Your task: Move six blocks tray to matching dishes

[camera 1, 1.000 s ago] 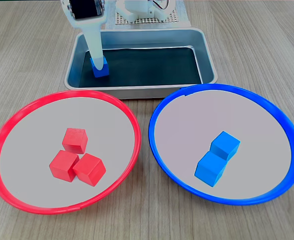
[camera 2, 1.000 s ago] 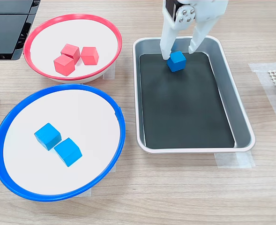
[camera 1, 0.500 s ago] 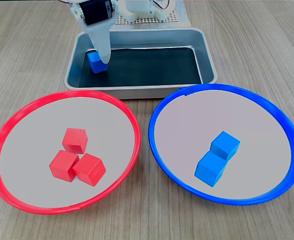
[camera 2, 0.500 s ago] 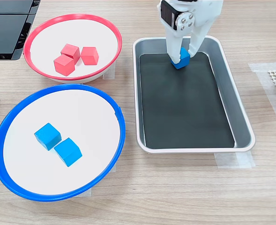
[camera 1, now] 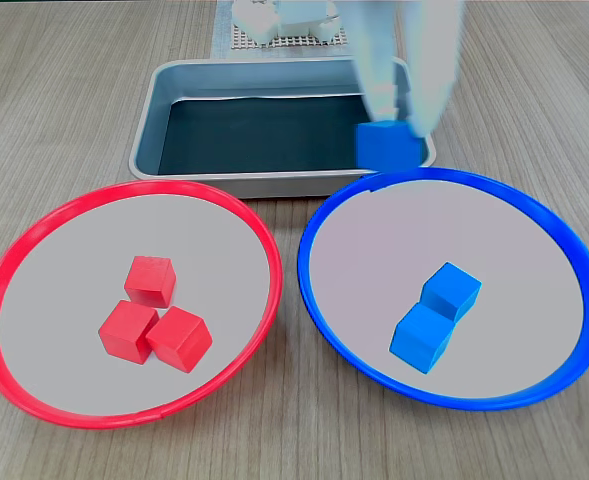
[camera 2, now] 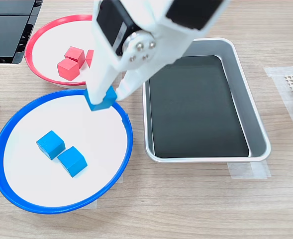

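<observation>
Carrying the last blue block (camera 2: 102, 98) now, pinched between the jaws (camera 2: 106, 97) and held clear above the near edge of the blue-rimmed dish (camera 2: 128, 130). Half a second back, still down inside the tray on the dark floor; now lifted out and swung across, blurred with speed in a fixed view, block (camera 1: 389, 145) showing just over the tray's front corner and the dish's far rim (camera 1: 444, 176). Left behind the jaws: the silver tray (camera 2: 255, 124), floor bare, nothing more to fetch. Below and beyond the jaws in the same dish: two blue blocks (camera 2: 50, 144) (camera 2: 72, 161), touching at a corner, well inside the pale centre. Off to the other side of the jaws: the red-rimmed dish (camera 2: 37, 35) with three red blocks (camera 1: 150, 281) (camera 1: 127, 331) (camera 1: 179, 338) bunched together, all touching or nearly so. Five of six home, then, and the sixth in the air over the right dish. By the look of it, only a short carry inward and a release remaining; probably wise to travel a little further past the rim before opening, since a drop at the edge could bounce the cube out onto the wooden counter (camera 2: 186, 199). Grip apparently secure, block held slightly tilted.
</observation>
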`<state>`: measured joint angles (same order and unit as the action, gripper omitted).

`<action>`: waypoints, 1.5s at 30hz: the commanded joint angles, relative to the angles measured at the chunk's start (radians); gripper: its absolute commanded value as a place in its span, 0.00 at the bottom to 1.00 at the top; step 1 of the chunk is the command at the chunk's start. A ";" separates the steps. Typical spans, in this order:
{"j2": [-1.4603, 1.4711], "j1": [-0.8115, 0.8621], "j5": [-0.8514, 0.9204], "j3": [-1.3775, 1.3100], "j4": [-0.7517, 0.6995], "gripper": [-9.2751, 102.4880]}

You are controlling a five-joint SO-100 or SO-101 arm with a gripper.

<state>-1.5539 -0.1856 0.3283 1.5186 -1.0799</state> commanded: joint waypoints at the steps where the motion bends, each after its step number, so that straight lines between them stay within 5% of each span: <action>1: -0.020 -0.103 -0.035 -0.038 0.175 0.08; 5: -0.011 -0.109 -0.094 0.018 0.213 0.27; 7: -0.028 -0.103 -0.074 0.058 0.224 0.27; 11: -0.098 -0.072 -0.032 0.123 0.221 0.21; 12: -0.135 -0.061 -0.005 0.150 0.215 0.10; 16: -0.307 -0.014 -0.003 0.259 0.092 0.08; 21: -1.000 0.146 -0.209 0.870 0.311 0.08; 24: -1.526 0.192 -0.222 1.232 0.169 0.08; 26: -1.624 0.187 -0.259 1.301 0.100 0.08; 33: -1.775 0.215 -0.304 1.416 -0.005 0.08; 45: -1.775 0.244 -0.291 1.503 0.081 0.08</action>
<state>-3.3057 0.0552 0.0291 3.0219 -1.0124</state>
